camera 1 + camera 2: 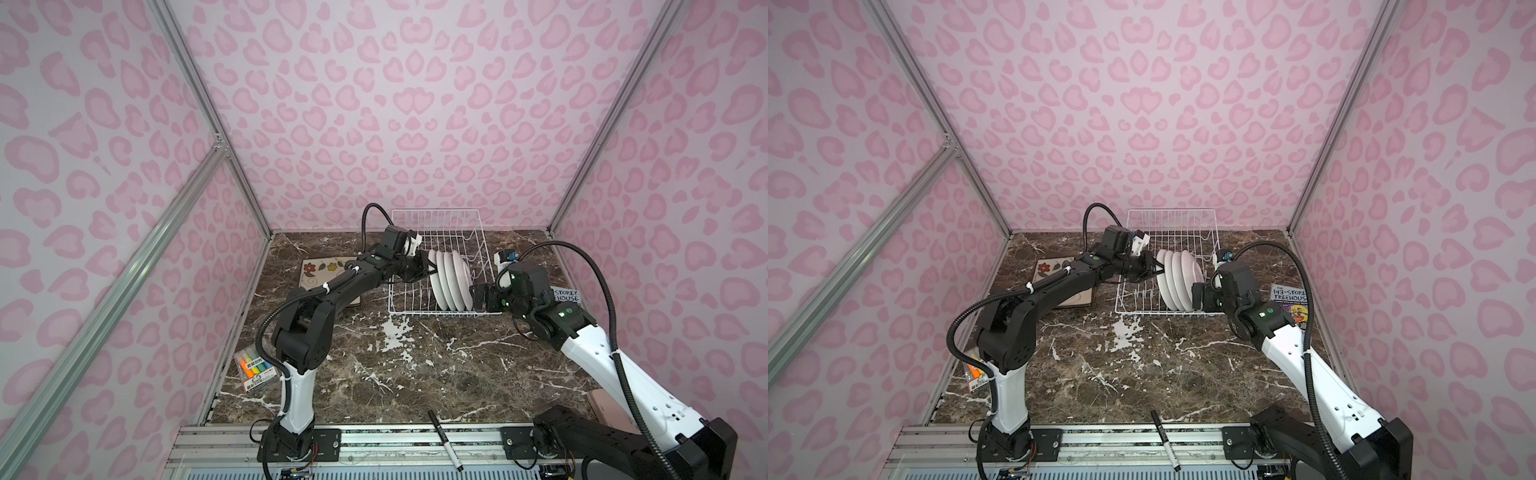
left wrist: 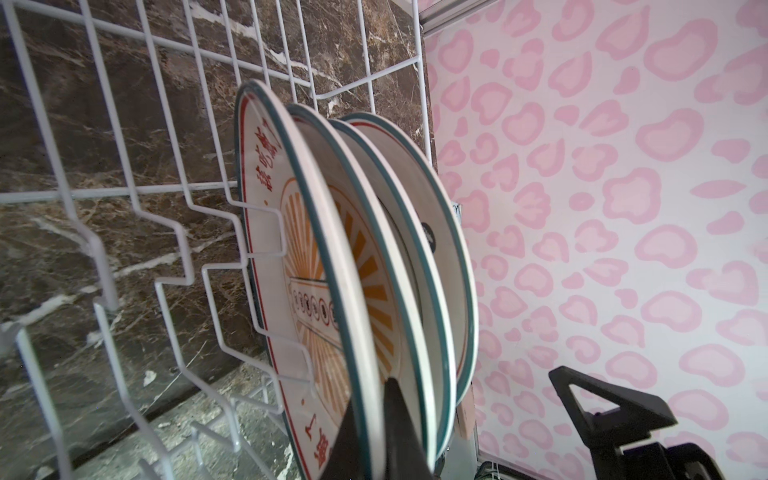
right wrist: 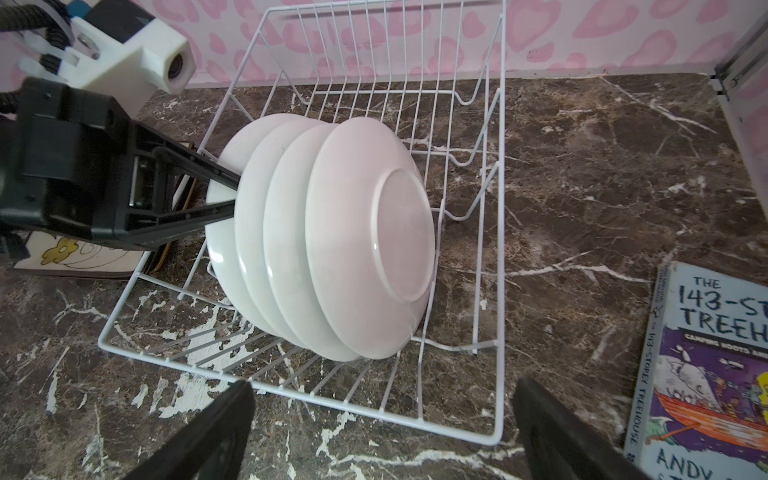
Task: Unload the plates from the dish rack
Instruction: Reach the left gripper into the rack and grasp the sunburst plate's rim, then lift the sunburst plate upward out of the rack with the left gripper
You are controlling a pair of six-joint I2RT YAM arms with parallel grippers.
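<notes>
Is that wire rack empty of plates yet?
No, four round plates stand on edge in the dish rack.

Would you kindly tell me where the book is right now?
In both top views the book lies flat on the table at the right, a little right of the dish rack and not touching it.

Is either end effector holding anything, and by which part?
The left end effector is shut on the leftmost round white plate in the dish rack, pinching its upper rim. The right end effector is open, holding nothing.
</notes>
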